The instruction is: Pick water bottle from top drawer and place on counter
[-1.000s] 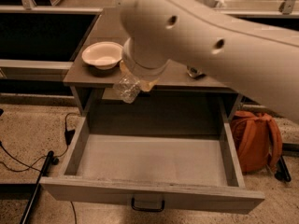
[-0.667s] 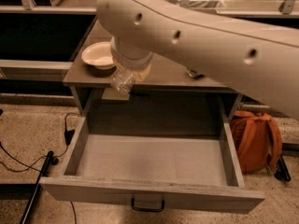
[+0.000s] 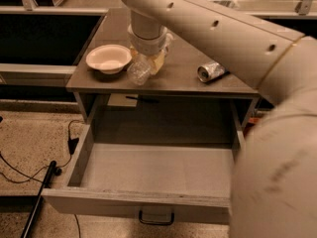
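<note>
the gripper (image 3: 148, 62) was held low over the counter (image 3: 183, 82), just beside the bowl (image 3: 108, 58), its fingers clamped on the bottle (image 3: 139, 71), which was tilted near the front edge. the drawer (image 3: 153, 202) was seen open below, and a can (image 3: 210, 72) was seen lying on the counter, apart from the bottle.

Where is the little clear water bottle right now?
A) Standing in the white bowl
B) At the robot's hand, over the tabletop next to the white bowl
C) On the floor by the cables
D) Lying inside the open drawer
B: the water bottle sits tilted in the jaws of the gripper, over the counter beside the white bowl, not down in the top drawer.
</note>
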Motion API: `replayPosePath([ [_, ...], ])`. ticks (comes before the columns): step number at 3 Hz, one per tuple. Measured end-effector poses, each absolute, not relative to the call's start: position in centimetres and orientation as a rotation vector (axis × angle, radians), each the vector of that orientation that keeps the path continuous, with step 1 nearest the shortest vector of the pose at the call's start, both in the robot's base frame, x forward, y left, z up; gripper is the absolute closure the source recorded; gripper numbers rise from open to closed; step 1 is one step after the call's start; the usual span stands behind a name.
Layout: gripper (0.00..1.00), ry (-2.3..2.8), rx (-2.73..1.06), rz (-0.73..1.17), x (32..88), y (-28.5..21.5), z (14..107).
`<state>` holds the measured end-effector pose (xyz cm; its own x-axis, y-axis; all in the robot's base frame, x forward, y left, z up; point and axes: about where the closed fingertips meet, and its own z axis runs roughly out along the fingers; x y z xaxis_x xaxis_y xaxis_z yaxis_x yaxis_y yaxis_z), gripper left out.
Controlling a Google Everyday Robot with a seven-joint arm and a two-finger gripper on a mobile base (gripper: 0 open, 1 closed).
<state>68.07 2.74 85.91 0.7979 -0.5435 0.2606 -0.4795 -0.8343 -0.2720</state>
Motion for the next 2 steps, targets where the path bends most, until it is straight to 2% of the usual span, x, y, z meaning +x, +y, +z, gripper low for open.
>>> replayPosePath([
  [1,0.82,0.870,-2.775,-0.448,71.6,1.6,86.4],
  [2,0.59,0.932,-2.758,-0.428,73.8,0.5,86.4],
])
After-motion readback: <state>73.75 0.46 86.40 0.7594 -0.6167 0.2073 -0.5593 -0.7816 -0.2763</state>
